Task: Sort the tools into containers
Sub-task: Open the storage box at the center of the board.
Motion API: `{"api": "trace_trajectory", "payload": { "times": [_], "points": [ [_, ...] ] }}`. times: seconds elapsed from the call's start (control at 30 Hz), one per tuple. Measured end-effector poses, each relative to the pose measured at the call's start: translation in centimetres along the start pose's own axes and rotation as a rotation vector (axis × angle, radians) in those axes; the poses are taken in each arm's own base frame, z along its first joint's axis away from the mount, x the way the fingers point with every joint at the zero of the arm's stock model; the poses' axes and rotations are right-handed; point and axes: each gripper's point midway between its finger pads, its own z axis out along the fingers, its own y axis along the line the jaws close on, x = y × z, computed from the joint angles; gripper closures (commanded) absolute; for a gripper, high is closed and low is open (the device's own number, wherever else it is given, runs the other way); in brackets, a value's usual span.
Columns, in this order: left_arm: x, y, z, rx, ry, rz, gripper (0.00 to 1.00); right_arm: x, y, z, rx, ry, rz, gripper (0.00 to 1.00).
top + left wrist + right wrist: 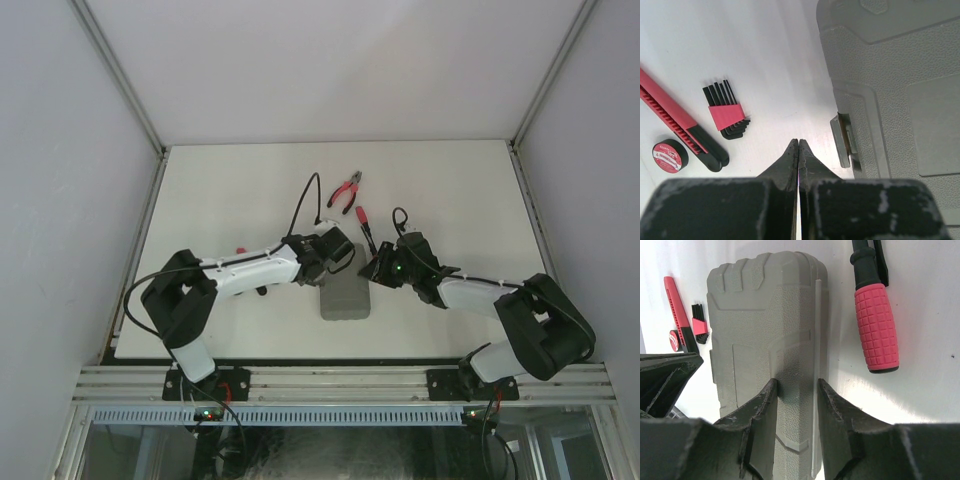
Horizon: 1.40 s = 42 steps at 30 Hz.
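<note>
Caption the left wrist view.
Shut left claw beside the closed grey tool case; hex key set, utility knife and tape roll nearby.

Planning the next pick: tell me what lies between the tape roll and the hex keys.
The red-and-black utility knife lies between them, in the left wrist view.

The white table (220, 190) under my arms carries a closed grey tool case (345, 298), lying flat near the front middle. Farther back, red-handled pliers (346, 192) lie close to a screwdriver. Between them and the case, the screwdriver (362, 218) with a red ribbed grip rests just beside the case. Off the case's other side, my left wrist view shows a red-and-black utility knife (680, 120), a set of black hex keys (726, 112) fanned in a red holder, and a black tape roll (670, 156) with a red label, just beside the knife's black end.
</note>
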Motion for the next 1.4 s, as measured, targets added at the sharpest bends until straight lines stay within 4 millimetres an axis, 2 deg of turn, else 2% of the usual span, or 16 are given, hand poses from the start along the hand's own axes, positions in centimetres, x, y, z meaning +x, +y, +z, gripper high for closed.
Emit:
{"api": "trace_trajectory", "payload": {
  "times": [0.17, 0.3, 0.57, 0.73, 0.9, 1.17, 1.4],
  "points": [
    [0.5, 0.4, 0.3, -0.008, 0.000, -0.003, 0.95, 0.0, 0.0, 0.0, 0.000, 0.000, 0.000, 0.68],
    [1.3, 1.3, -0.2, 0.009, -0.013, -0.020, 0.84, -0.1, 0.2, -0.1, -0.006, -0.004, -0.002, 0.67],
    [-1.7, 0.8, -4.1, 0.187, -0.201, -0.149, 0.59, -0.2, 0.2, -0.2, -0.008, -0.005, -0.004, 0.66],
    [-2.4, -0.5, -4.8, 0.296, -0.249, -0.198, 0.56, -0.2, 0.3, -0.2, -0.009, -0.006, -0.005, 0.66],
    [-2.3, -1.3, -3.4, 0.357, -0.234, -0.257, 0.54, -0.2, 0.3, -0.2, -0.009, -0.005, -0.006, 0.66],
    [-0.5, -1.7, -1.2, 0.406, -0.181, -0.329, 0.54, -0.1, 0.3, -0.2, -0.008, -0.005, -0.007, 0.66],
    [-0.8, -2.2, -0.7, 0.437, -0.171, -0.349, 0.54, -0.1, 0.3, -0.3, -0.008, -0.004, -0.008, 0.66]
  ]
}}
